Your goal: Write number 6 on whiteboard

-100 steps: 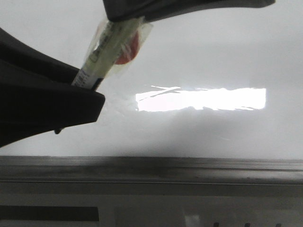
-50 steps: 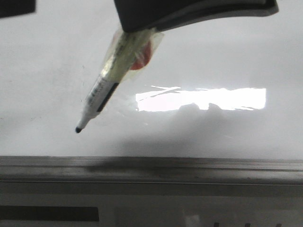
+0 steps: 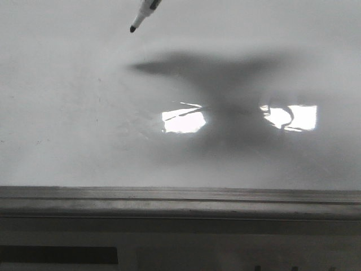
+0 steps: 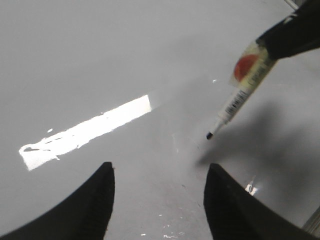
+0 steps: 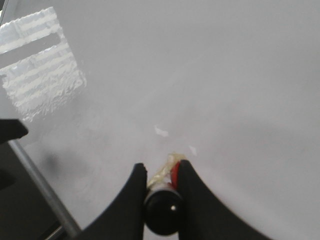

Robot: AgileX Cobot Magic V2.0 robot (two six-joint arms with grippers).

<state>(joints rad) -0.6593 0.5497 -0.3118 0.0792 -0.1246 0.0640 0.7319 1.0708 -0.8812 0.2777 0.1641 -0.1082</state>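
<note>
The whiteboard (image 3: 67, 113) is glossy white and fills all three views; no drawn number 6 shows on it anywhere. In the front view only the black tip of the marker (image 3: 135, 25) pokes in from the top edge, above the board. My right gripper (image 5: 161, 167) is shut on the marker (image 5: 161, 212), which has a black end cap and a red label under tape. In the left wrist view that marker (image 4: 235, 100) hangs tip down, just off the board, held by the right gripper (image 4: 295, 35). My left gripper (image 4: 159, 167) is open and empty over the board.
The board's grey metal edge (image 3: 180, 197) runs along the near side and also shows in the right wrist view (image 5: 45, 195). A bright light reflection (image 3: 183, 120) lies mid-board, partly crossed by the arm's shadow (image 3: 225, 96). Small white flecks (image 4: 251, 188) lie on the board.
The right gripper has carried the marker up and away; only its tip stays in the front view. The left gripper left that view earlier. A shadow now crosses the reflection.
</note>
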